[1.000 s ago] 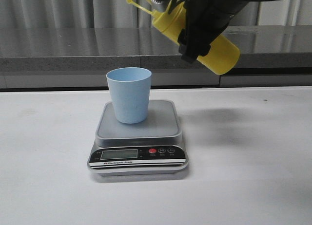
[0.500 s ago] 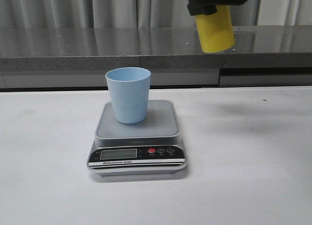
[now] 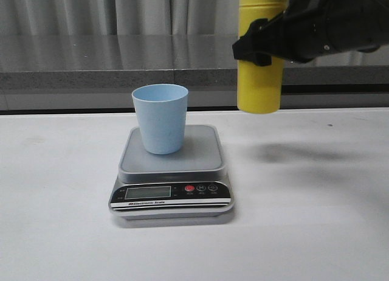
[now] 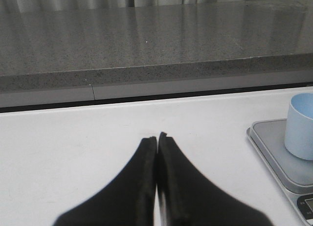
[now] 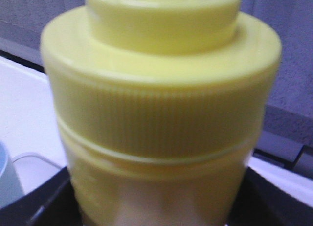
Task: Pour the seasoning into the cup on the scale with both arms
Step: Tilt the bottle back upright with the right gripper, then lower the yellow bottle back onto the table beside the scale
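Seasoning bottle (image 3: 260, 80) is held upright, clear of the table, clamped in the right gripper (image 3: 267, 41) | kept beside the cup (image 3: 160, 118), likely for transport | cup is centred on scale (image 3: 173, 171) for weighing | left gripper (image 4: 157, 143) is pressed closed, empty, parked aside.

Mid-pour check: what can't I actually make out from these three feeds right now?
- Tall yellow plastic squeeze bottle: nozzle and cap cut off by the front view's top edge; right wrist view blurred.
- Right pincer: fingertips hidden by the bottle.
- Flat grey digital scale: display digits too small.
- Pale blue plastic cup: inside hidden by its wall.
- Left pincer: absent from the front view.
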{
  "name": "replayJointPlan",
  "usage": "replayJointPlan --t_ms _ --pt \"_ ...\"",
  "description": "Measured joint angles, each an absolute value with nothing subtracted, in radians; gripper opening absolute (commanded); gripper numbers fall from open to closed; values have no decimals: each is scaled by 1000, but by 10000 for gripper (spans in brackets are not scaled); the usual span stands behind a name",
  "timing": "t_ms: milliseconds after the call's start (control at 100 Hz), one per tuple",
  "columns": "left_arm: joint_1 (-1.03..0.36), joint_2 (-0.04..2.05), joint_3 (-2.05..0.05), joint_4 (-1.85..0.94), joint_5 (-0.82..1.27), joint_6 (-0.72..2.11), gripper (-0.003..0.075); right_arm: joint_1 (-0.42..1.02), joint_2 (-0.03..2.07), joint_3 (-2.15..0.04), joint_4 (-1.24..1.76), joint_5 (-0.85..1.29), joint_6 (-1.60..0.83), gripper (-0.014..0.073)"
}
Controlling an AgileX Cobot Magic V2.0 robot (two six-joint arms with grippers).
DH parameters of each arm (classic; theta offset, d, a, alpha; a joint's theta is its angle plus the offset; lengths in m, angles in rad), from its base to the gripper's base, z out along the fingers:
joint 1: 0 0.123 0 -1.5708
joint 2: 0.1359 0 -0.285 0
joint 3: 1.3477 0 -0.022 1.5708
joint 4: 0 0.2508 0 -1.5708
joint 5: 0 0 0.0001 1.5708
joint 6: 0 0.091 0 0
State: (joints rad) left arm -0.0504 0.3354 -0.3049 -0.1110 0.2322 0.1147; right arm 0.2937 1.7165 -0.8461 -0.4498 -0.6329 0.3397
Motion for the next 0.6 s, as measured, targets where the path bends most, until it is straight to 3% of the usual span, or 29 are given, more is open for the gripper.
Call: replayJointPlan --t_ms 270,600 --pt "-50 335 -305 -111 232 115 -20 294 1717 -672 -408 -762 235 289" --pt "-50 335 -305 -111 232 115 -20 294 1720 -645 -406 -871 134 289"
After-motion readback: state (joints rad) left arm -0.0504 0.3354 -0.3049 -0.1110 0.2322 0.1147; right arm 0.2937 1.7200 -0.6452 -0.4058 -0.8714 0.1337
